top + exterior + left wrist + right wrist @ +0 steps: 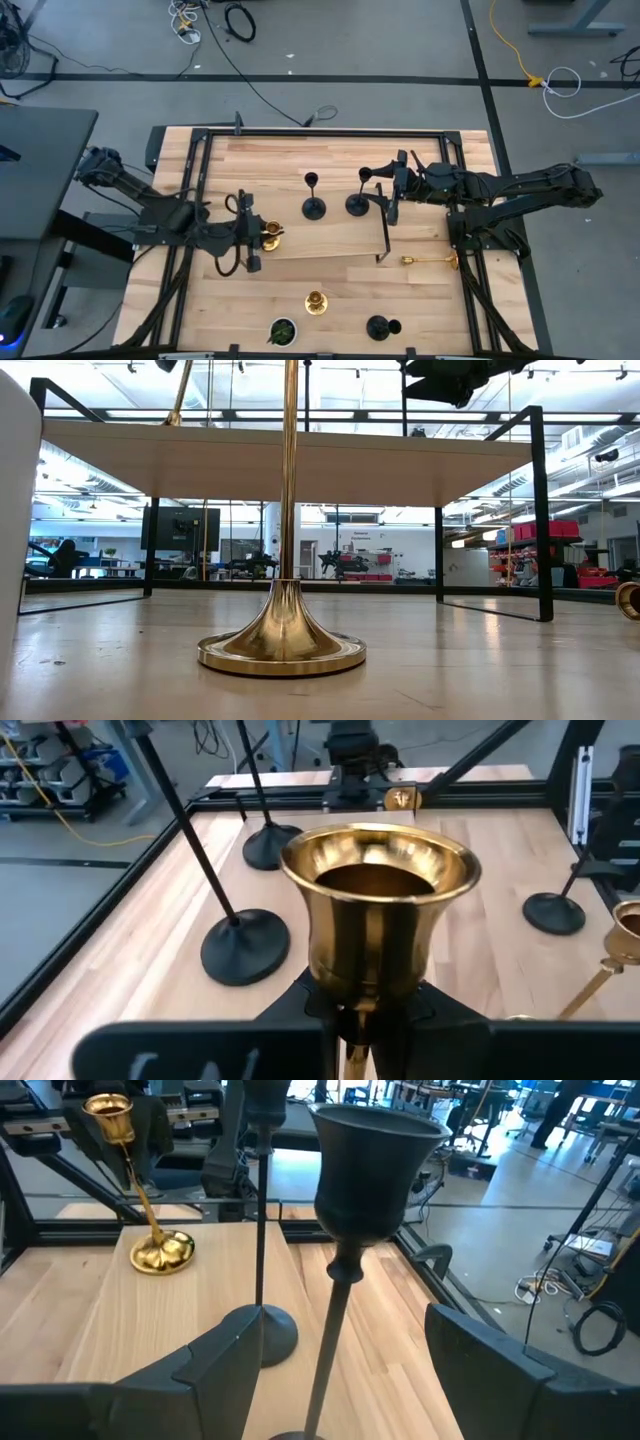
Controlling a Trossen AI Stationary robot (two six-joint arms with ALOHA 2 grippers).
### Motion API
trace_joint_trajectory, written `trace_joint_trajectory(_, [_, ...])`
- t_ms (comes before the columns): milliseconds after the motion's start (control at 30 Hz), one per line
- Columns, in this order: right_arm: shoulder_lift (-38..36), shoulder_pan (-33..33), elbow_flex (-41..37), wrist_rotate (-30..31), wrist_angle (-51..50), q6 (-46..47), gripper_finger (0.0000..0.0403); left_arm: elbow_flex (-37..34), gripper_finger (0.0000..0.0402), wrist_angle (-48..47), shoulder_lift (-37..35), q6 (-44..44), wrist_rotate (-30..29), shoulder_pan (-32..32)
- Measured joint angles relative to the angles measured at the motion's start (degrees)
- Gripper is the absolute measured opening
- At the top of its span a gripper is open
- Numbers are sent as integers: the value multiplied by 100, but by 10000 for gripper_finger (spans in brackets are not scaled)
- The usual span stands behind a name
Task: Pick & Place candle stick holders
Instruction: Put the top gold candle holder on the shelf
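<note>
My left gripper (252,243) is shut on a shiny gold candle stick holder (378,905), left of the table's middle. The right wrist view shows this holder (135,1185) tilted. My right gripper (386,190) is open. Its fingers (215,1370) stand on either side of the thin stem of an upright black holder (372,1170) without touching it. That holder's round base (357,206) rests on a raised wooden shelf. A second black holder (313,207) stands just left of it. My left gripper pinches the gold holder's thin stem (356,1038) just below the cup, between its two fingers. The cup rises above the fingers with its mouth up. The holder leans. Whether its round base (160,1252) touches the table, I cannot tell.
A gold holder (316,302) stands upright near the front middle, and another (432,261) lies on its side at the right. A black holder (381,327) and a small white round thing with green inside (282,330) sit at the near edge. A black frame (320,133) borders the table.
</note>
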Motion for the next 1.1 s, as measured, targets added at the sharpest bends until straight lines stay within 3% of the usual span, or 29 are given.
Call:
trace_joint_trajectory(333, [0, 0, 0, -3, -42, 1, 279, 11, 25, -574, -10, -779, -891, -514])
trace_joint_trajectory(933, [0, 0, 0, -1, -34, 35, 279, 4, 42, -650, 20, -1193, -1052, -692])
trace_joint_trajectory(1100, [0, 0, 0, -1, -34, 40, 279, -4, 69, -646, 24, -1177, -1065, -692])
